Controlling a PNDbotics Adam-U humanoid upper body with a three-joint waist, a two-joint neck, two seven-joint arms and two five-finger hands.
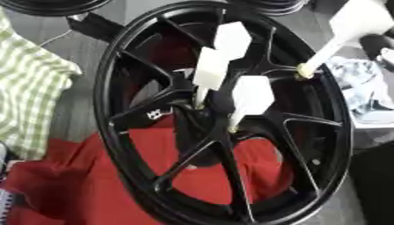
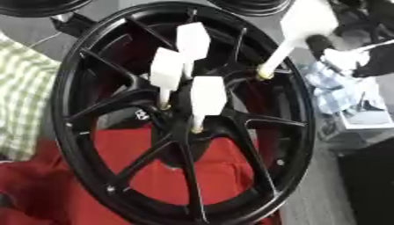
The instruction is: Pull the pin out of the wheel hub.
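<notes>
Spotting three white pins [image 1: 252,94] standing in the black wheel hub [image 1: 192,127], a fourth pin [image 1: 331,44] out by the rim [image 1: 341,132]. Judging them light, stiff, slick plastic, so favouring a pinch across the thick, blocky head. Glimpsing the right robot hand [image 2: 377,61] at upper right, not managing to tell whether spread or closed on the fourth pin.

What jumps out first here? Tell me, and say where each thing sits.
A large black wheel with thin spokes fills the middle of the view. Three white block-headed pins stand clustered at its hub, and a fourth pin is at the right hand, over the rim's upper right. Beneath the wheel lies a red cloth, with a green checked cloth at the left edge.
</notes>
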